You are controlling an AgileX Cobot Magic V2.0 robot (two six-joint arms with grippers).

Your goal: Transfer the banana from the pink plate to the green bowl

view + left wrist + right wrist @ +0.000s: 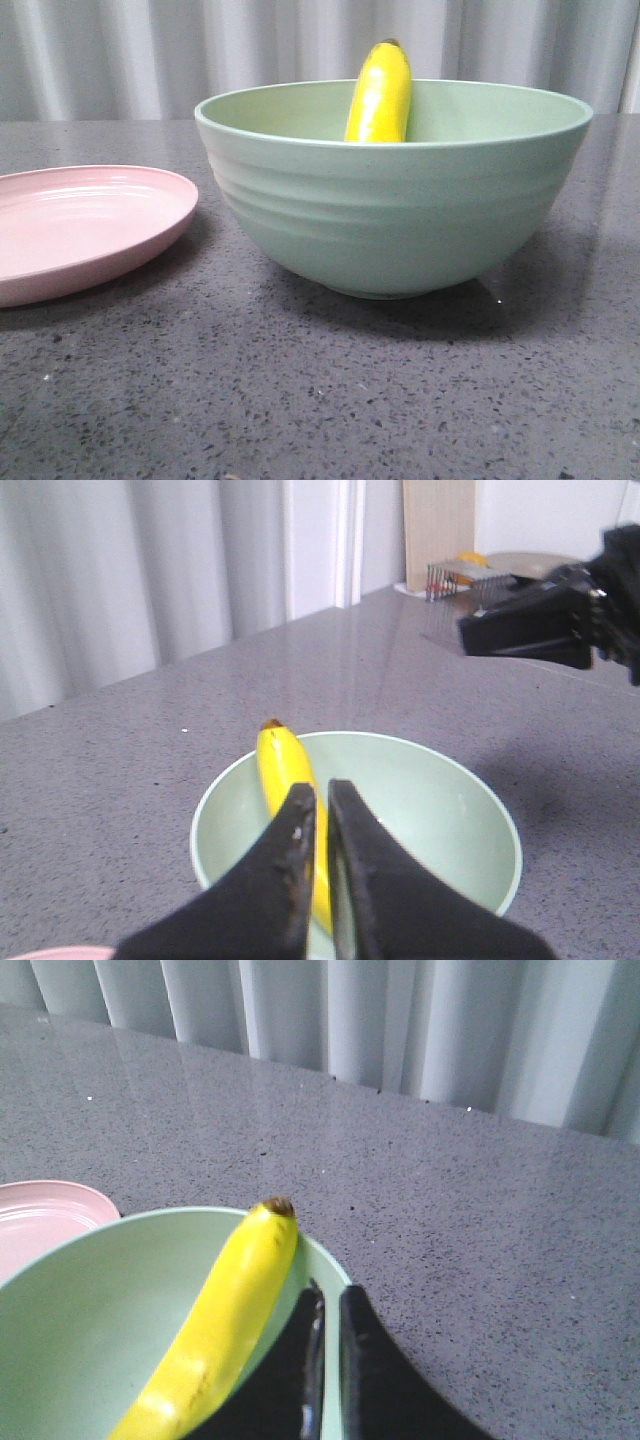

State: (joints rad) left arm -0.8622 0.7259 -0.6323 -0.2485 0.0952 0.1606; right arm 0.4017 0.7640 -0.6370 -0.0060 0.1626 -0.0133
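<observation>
Banana (379, 96) leans in green bowl (392, 215), dark tip up over rim — both grippers' jaws pressed together

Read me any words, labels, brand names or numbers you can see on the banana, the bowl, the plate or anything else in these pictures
There is no readable text in any view.
The banana has no sticker showing.
The green bowl and pink plate show only plain ridges.
The clutter in the left wrist view's background is too blurred to show any writing.
</observation>
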